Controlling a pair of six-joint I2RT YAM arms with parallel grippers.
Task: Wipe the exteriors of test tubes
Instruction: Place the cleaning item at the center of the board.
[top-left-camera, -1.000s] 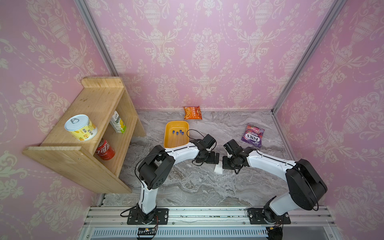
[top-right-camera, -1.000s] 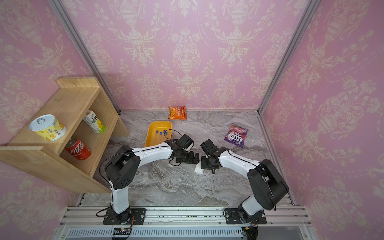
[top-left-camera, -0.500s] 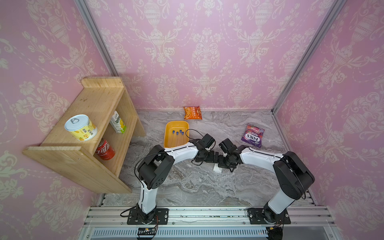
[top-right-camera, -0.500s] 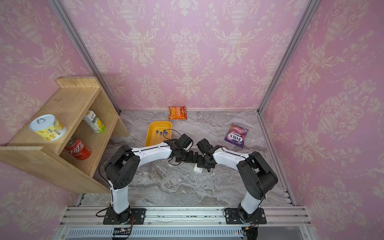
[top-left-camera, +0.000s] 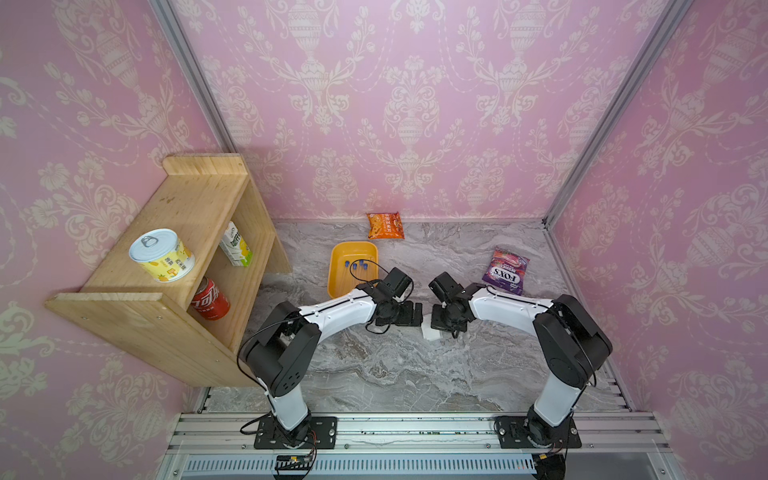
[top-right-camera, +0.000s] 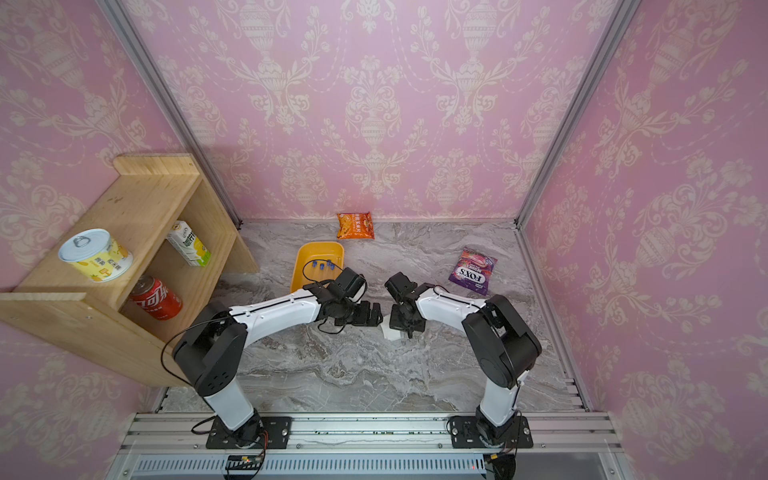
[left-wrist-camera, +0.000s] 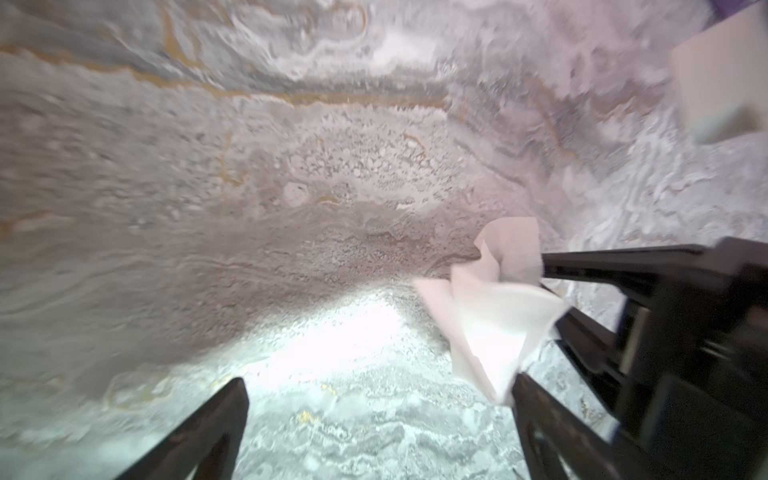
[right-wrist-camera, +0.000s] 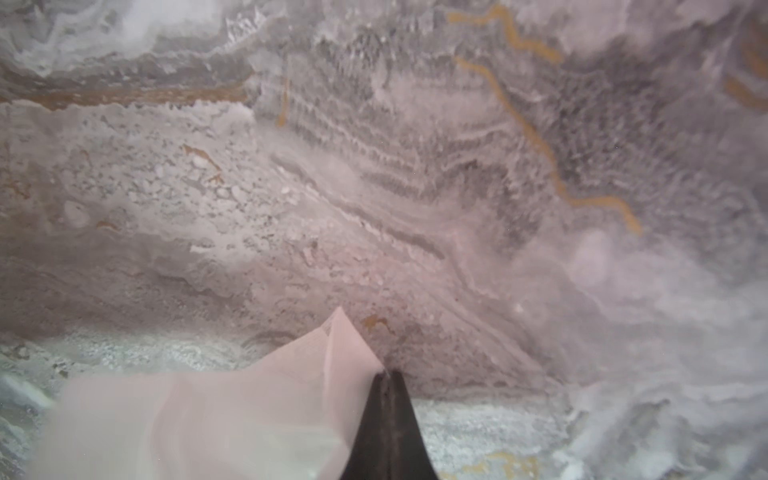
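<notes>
Several test tubes (top-left-camera: 356, 264) (top-right-camera: 322, 264) with blue caps lie in the yellow tray (top-left-camera: 338, 286) (top-right-camera: 300, 279) behind my left arm. Both grippers meet tip to tip at mid-table in both top views. My left gripper (top-left-camera: 417, 313) (top-right-camera: 377, 312) (left-wrist-camera: 374, 415) is open and empty. Facing it, my right gripper (top-left-camera: 434, 323) (top-right-camera: 395, 323) (right-wrist-camera: 386, 374) is shut on a white wipe (top-left-camera: 429, 333) (top-right-camera: 388, 332) (left-wrist-camera: 498, 324) (right-wrist-camera: 208, 415). The wipe hangs crumpled from the tips, close beside one left finger (left-wrist-camera: 540, 432).
A wooden shelf (top-left-camera: 187, 224) on the left holds a yellow tin, a carton and a red cola can. An orange snack packet (top-left-camera: 385, 225) lies by the back wall. A purple candy bag (top-left-camera: 505, 270) lies behind my right arm. Pink walls close in on three sides.
My right arm has shifted slightly left, keeping the wipe close to the open left gripper. The left arm has moved a little left and up.
</notes>
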